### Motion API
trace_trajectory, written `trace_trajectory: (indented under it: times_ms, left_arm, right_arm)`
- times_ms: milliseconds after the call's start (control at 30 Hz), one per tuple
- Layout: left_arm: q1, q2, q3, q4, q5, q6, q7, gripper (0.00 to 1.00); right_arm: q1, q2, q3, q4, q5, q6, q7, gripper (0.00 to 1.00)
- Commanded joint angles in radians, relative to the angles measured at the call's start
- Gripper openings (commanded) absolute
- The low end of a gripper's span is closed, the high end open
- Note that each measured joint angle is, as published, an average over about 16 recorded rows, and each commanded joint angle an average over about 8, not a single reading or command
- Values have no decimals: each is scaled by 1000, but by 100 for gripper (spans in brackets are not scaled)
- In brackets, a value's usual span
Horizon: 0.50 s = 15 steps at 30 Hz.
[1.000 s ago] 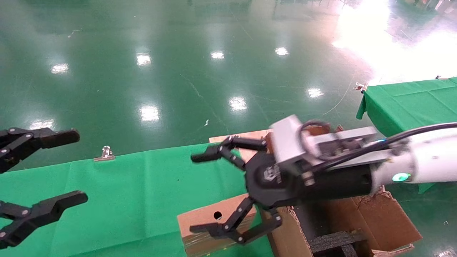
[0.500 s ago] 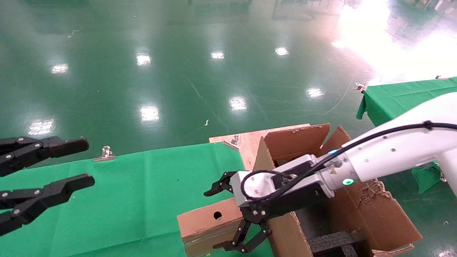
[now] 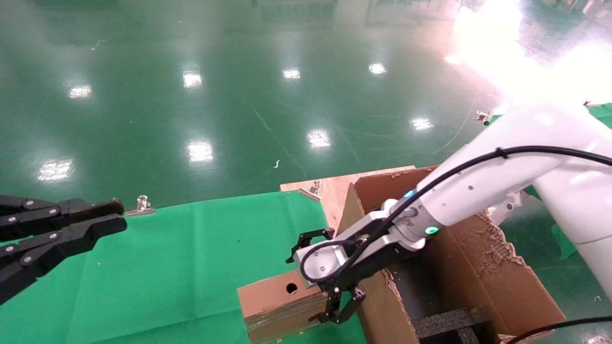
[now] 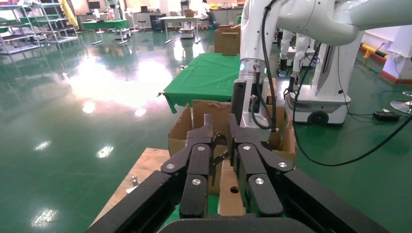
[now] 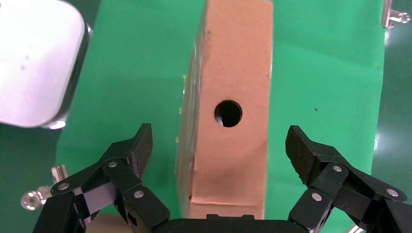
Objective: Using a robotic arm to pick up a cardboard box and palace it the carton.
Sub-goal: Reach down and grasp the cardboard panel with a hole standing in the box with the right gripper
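Lowered since the earlier frame, the white glossy robotic arm's right gripper straddles the small brown cardboard box on the near green cloth, spread wide, nothing gripped. Left gripper, now pinched together, idles far left. Closing off-centre could nudge the box against the large ragged carton just right.

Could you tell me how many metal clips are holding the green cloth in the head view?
2: one clip at the cloth's far edge on the left, one clip on the bare wooden corner beside the carton. Others may be hidden.
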Motion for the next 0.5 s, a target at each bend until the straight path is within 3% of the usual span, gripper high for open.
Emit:
trace_trajectory:
  times_ms: [33,100,167,300,367,500]
  left_arm:
    - [0,0,0,0,0,0,0,55]
    - [0,0,0,0,0,0,0,80]
    - [0,0,0,0,0,0,0,100]
    - [0,0,0,0,0,0,0,100]
    - [0,0,0,0,0,0,0,100]
    - [0,0,0,0,0,0,0,100]
  right_arm:
    - [16,-17,-21,2,-25,4,2,99]
    - [20,-25,-30,3,-35,9,1,85]
    - [24,-34,-39,6,-48,11,0,60]
    - [29,-44,-50,8,-62,12,-1,10]
    - [30,-48,-54,8,-67,11,0,0]
    - [28,-45,-51,9,-63,11,-1,0]
